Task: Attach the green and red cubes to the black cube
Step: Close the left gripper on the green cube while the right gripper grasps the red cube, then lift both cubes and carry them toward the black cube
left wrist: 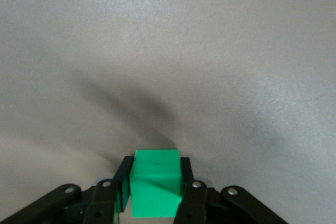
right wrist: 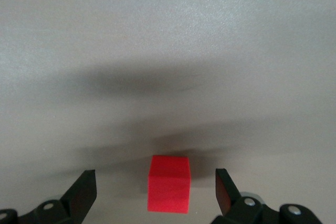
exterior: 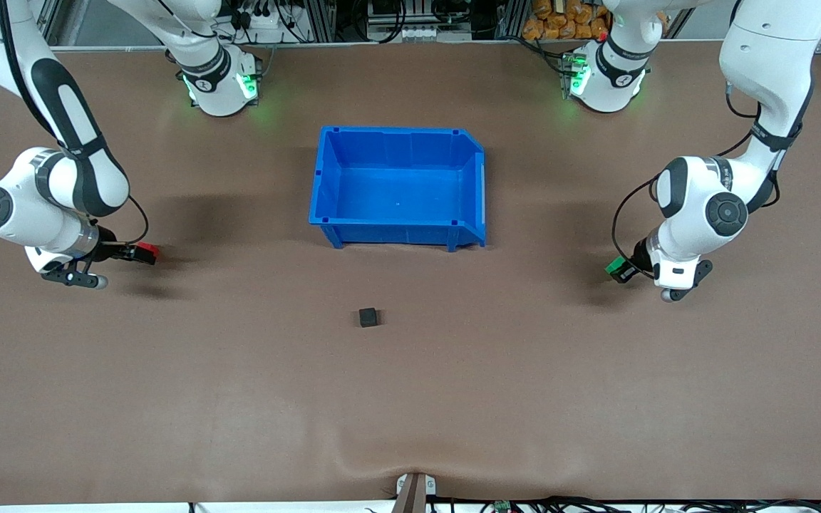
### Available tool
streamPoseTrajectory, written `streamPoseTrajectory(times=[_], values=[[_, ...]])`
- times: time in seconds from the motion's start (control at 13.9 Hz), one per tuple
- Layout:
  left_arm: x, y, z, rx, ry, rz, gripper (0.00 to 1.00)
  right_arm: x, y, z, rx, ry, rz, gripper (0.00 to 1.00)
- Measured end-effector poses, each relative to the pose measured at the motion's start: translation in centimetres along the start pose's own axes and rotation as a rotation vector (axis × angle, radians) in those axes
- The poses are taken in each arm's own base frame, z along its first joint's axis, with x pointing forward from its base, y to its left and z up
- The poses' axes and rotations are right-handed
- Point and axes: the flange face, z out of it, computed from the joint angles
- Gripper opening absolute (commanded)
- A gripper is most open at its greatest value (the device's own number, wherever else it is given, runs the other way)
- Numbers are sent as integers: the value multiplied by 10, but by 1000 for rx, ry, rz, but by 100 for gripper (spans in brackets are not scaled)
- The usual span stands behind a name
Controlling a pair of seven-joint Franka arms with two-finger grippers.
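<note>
My left pincer (left wrist: 155, 192) clamps the light, rigid green cube (left wrist: 156, 188) by its flat sides above the tabletop (exterior: 239, 399); my right pincer (right wrist: 155, 192) gapes around the red cube (right wrist: 168, 190), the black cube (exterior: 368, 317) lying nearer the front camera than the blue bin (exterior: 396, 234).

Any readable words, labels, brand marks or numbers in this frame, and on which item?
None can be read.
Green cube, red cube, black cube, blue bin: plain, no print.
Right arm's base and left arm's base: a small white mark on the black band, too small to read.
</note>
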Motion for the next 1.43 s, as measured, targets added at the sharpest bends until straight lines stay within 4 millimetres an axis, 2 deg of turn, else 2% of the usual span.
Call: streamPoseTrajectory(times=[0.22, 0.5, 0.72, 0.79, 1.0, 1.08, 1.15, 1.43], values=[[-4, 8, -2, -8, 3, -55, 0, -7, 0, 8, 3, -33, 2, 100], [-18, 37, -14, -41, 9, -136, 0, -13, 1, 19, 6, -70, -6, 100], [-21, 49, -24, -61, 18, -163, 0, -17, 14, 31, 14, -96, -38, 100], [-21, 51, -27, -68, 22, -178, 0, -18, 20, 34, 17, -102, -42, 84], [-19, 65, -44, -102, 40, -244, 0, -20, 24, 39, 21, -113, -46, 17], [-18, 73, -51, -112, 43, -269, 0, -20, 23, 39, 23, -120, -48, 4], [-19, 82, -59, -116, 42, -294, 0, -21, 23, 40, 24, -127, -49, 1], [-32, 133, -95, -114, 26, -388, 0, -19, 19, 38, 27, -127, -84, 2]])
